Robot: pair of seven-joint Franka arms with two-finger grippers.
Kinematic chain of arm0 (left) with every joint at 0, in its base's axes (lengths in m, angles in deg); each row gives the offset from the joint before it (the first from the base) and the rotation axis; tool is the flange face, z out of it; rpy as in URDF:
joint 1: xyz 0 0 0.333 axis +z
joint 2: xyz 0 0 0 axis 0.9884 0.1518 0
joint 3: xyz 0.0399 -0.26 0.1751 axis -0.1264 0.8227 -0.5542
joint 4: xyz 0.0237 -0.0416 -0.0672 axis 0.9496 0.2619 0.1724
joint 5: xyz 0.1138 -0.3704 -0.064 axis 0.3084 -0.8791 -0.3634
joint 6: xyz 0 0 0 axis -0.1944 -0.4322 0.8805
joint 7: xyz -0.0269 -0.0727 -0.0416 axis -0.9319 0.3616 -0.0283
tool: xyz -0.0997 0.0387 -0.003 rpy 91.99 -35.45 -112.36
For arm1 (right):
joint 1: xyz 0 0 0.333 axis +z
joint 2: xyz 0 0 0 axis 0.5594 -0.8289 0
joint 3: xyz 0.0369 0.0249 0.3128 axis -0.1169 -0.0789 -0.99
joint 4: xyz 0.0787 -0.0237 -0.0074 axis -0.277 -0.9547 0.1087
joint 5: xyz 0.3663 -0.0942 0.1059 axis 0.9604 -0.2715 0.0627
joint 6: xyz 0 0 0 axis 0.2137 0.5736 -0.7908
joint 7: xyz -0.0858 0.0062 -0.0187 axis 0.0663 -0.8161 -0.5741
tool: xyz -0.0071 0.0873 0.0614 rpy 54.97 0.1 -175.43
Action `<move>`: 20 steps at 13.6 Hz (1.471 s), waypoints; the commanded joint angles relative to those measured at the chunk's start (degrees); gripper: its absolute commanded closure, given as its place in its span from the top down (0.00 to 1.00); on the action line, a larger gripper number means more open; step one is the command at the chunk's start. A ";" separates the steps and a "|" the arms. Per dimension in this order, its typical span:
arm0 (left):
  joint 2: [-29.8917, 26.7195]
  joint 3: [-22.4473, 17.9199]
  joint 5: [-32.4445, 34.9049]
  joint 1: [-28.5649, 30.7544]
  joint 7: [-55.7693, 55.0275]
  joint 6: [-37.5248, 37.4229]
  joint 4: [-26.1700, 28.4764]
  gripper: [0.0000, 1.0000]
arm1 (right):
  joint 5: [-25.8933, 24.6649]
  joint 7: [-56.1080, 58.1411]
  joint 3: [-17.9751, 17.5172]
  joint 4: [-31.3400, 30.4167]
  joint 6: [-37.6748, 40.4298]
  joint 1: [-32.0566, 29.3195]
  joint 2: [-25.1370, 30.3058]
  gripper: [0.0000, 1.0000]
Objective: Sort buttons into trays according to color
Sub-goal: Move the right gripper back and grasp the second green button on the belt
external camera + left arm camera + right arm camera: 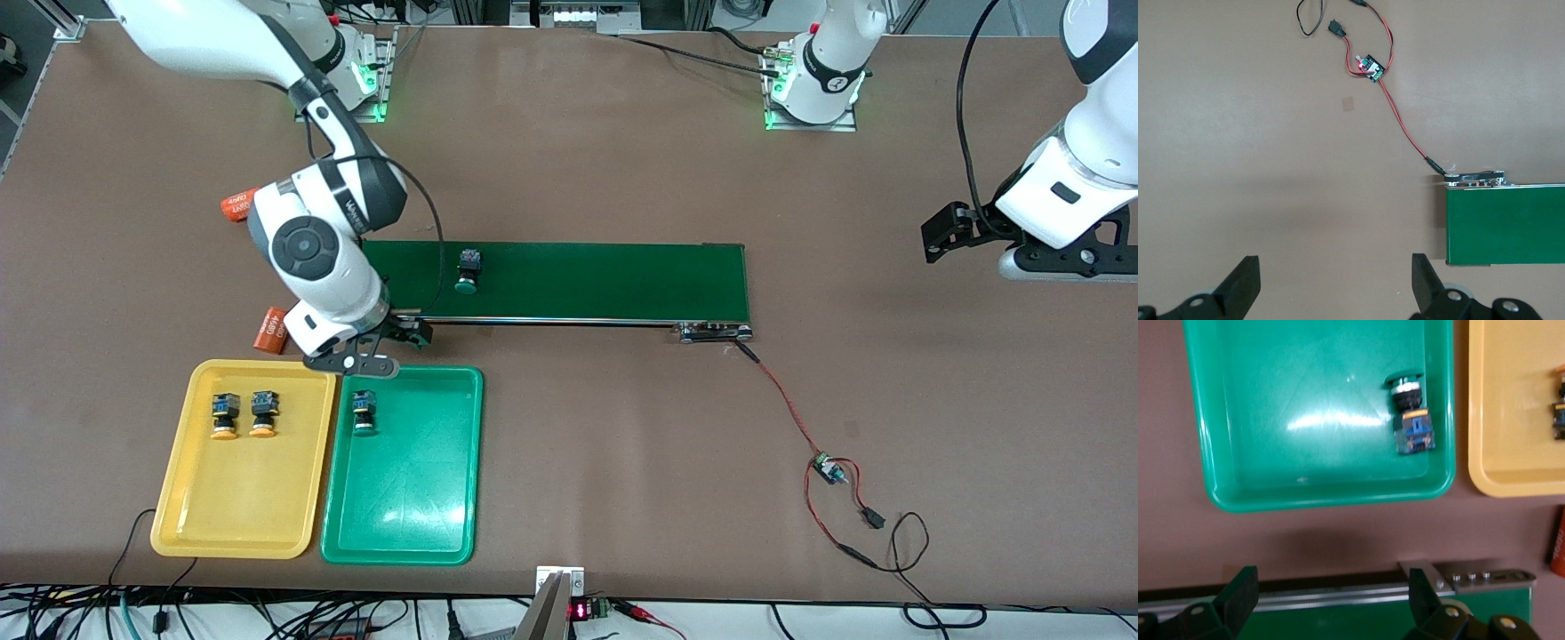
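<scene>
A: Status of the hands?

B: Right hand (363,354) spread wide, holding nothing, hanging over the edge of the shallow green plastic tray (404,542) nearest the long dark-green conveyor belt (605,283). Left hand (1335,283) likewise spread and unladen, parked over bare brown surface (622,160) at the left arm's end; waiting.

A: Location of task items?

B: Two orange-capped push-button switches (243,414) lying side by side in the shallow yellow plastic tray (236,524). One green-capped push-button switch (363,412) lying in the green tray, close to the wall beside the yellow tray. Second green-capped switch (468,269) resting on the belt, not yet sorted.

A: Risks?

B: Probably a pick of the belt switch next. Round cap and small body: liable to roll or twist out of a poorly centred grip. Dark green cap on dark green belt: poor contrast, easy to misjudge. Right arm's own cable looping in the air above the belt: possible snag. Drop too close to the tray wall: could knock the switch already there.

A: Surface and surroundings?

B: Brown matte surface. Two orange cylinders printed "4680" (269,329) near the right arm. Red-and-black wiring with a small circuit board (829,468) running from the belt's end. Cables along the edge nearest the front camera.
</scene>
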 commanded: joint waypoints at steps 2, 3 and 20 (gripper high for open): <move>0.69 0.44 1.11 0.01 0.24 -0.73 -1.73 1.00 | 1.00 -1.17 0.15 -13.20 -7.65 0.18 9.57 1.00; 0.69 0.44 1.11 0.01 0.24 -0.73 -1.73 1.00 | 1.09 -1.35 0.15 -16.37 -10.72 0.09 11.24 1.00; 0.60 0.88 1.02 -0.07 0.24 -0.73 -1.73 1.00 | 0.65 -10.58 -4.07 -27.65 -19.37 0.71 12.67 1.00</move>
